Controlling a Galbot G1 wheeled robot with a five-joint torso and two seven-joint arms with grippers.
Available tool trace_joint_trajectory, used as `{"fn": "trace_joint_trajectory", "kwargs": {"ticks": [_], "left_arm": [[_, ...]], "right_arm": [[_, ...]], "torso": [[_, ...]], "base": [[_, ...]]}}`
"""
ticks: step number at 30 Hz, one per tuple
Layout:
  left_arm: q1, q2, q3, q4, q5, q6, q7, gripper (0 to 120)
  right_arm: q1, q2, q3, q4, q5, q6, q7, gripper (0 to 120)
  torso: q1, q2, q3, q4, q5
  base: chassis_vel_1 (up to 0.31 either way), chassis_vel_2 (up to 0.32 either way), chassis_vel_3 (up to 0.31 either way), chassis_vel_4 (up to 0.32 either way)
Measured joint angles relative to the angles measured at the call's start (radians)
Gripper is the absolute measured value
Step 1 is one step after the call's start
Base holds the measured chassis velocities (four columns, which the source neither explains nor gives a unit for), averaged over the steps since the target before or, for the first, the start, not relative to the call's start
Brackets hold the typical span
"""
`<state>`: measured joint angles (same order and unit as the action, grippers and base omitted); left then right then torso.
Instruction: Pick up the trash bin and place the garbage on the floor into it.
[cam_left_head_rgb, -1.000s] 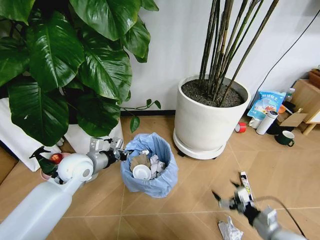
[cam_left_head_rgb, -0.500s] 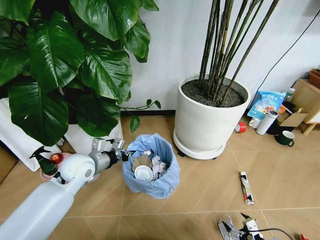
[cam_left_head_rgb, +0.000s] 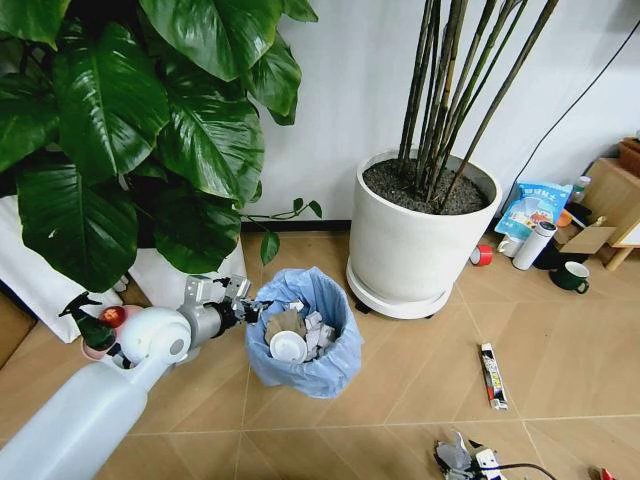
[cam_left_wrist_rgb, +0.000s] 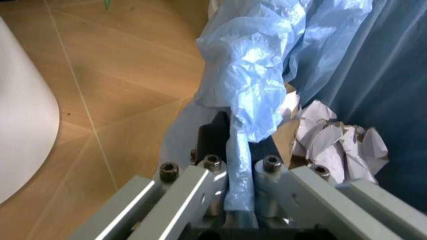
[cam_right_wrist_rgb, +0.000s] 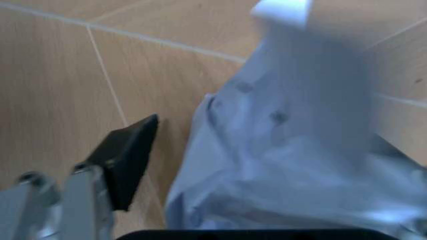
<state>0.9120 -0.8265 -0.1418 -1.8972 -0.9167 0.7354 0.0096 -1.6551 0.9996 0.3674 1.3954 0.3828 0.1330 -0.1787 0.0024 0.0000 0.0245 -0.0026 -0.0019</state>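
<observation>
The trash bin (cam_left_head_rgb: 300, 340), lined with a crinkled light-blue bag, stands on the wood-look tile floor (cam_left_head_rgb: 400, 390) and holds crumpled paper and a white disc. My left gripper (cam_left_head_rgb: 247, 308) is shut on its left rim. The left wrist view shows the left gripper (cam_left_wrist_rgb: 240, 172) pinching the blue bag fold (cam_left_wrist_rgb: 250, 100), with crumpled paper (cam_left_wrist_rgb: 337, 142) inside the bin. My right gripper (cam_left_head_rgb: 470, 462) is low at the view's bottom edge, open over a crumpled white tissue (cam_left_head_rgb: 452, 453). In the right wrist view one black finger (cam_right_wrist_rgb: 130, 160) sits beside that tissue (cam_right_wrist_rgb: 293, 150). A wrapper stick (cam_left_head_rgb: 491, 375) lies further away, and a tiny red scrap (cam_left_head_rgb: 603, 473) lies at the bottom right.
A big white pot (cam_left_head_rgb: 420, 250) with bare stems stands just right of the bin. A leafy plant in a white pot (cam_left_head_rgb: 170, 275) crowds the left. A green spray bottle (cam_left_head_rgb: 88, 322), red tape roll (cam_left_head_rgb: 482, 255), blue packet (cam_left_head_rgb: 535, 205), white cylinder (cam_left_head_rgb: 534, 245) and green mug (cam_left_head_rgb: 572, 276) sit nearby.
My right gripper has dropped from mid-height on the right down to the crumpled tissue at the bottom edge. The left gripper keeps its hold on the bin rim, barely moving.
</observation>
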Motion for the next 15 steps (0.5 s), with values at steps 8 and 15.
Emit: {"fn": "trace_joint_trajectory", "kwargs": {"ticks": [8, 15], "left_arm": [[0.0, 0.001, 0.0, -0.002, -0.001, 0.0, -0.001, 0], [0.0, -0.001, 0.0, -0.005, -0.002, 0.0, -0.004, 0]], "right_arm": [[0.04, 0.026, -0.025, -0.041, -0.003, 0.004, -0.001, 55], [0.061, 0.034, -0.024, -0.061, 0.009, 0.008, -0.002, 30]], "torso": [[0.0, 0.0, 0.0, 0.0, -0.0001], [0.0, 0.0, 0.0, 0.0, -0.0001]], "base": [[0.0, 0.0, 0.0, 0.0], [0.0, 0.0, 0.0, 0.0]]}}
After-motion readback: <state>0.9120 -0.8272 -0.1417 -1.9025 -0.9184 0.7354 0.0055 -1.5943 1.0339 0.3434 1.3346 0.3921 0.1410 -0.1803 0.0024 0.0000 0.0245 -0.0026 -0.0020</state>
